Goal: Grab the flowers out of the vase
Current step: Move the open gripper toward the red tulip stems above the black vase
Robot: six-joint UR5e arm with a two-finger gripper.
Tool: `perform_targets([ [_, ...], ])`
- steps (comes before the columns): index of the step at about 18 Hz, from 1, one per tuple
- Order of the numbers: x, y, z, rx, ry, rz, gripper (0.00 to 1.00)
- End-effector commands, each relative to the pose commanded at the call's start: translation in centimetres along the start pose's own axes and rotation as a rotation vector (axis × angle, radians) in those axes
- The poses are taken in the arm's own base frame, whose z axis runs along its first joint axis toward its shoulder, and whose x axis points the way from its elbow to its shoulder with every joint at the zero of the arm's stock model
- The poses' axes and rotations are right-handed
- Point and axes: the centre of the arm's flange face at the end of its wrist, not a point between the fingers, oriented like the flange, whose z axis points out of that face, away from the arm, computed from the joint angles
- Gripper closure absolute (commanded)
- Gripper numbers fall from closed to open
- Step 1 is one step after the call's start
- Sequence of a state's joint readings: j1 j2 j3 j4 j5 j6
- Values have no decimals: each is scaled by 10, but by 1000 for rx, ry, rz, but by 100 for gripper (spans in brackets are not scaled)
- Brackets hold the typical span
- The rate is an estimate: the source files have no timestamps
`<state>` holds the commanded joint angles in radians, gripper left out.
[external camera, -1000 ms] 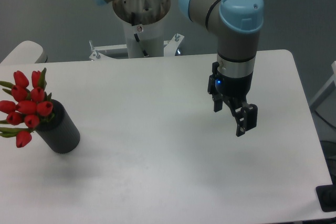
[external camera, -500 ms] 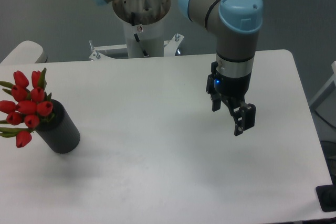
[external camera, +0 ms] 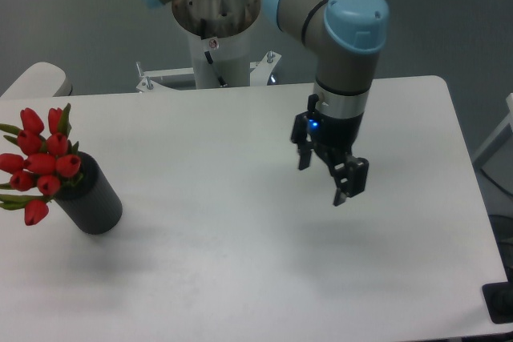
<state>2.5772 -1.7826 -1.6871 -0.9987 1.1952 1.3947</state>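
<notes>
Nearest you, low on the left edge of the table (external camera: 240, 278), stands the vase (external camera: 94, 202), a dark cylinder that looks tipped a little to the left, and in its mouth sits the bunch of flowers (external camera: 40, 164), red buds with green leaves spilling out up and to the left over the rim. Nothing else is in the vase that you can see, and the flowers are the only load it carries. Farther back and well to the right, the gripper (external camera: 327, 175) hangs above the bare tabletop with its two fingers parted and nothing between them (it points down and slightly toward the camera). So the thing you want lies well apart from the gripper, off to its left across the table and somewhat nearer the front edge. The bunch's long axis runs with the vase, upward and leaning left, so I judge you will need to travel left and close on the stems or bud cluster from above. Behind it all rises the arm's white base (external camera: 216, 38).
</notes>
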Motion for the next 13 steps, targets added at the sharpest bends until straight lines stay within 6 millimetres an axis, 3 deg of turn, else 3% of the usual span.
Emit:
perform_targets([
  [2, 16, -3, 13, 58, 23, -21, 0],
  [10, 80, -26, 29, 474, 225, -242, 0],
  [13, 113, -49, 39, 502, 282, -207, 0],
])
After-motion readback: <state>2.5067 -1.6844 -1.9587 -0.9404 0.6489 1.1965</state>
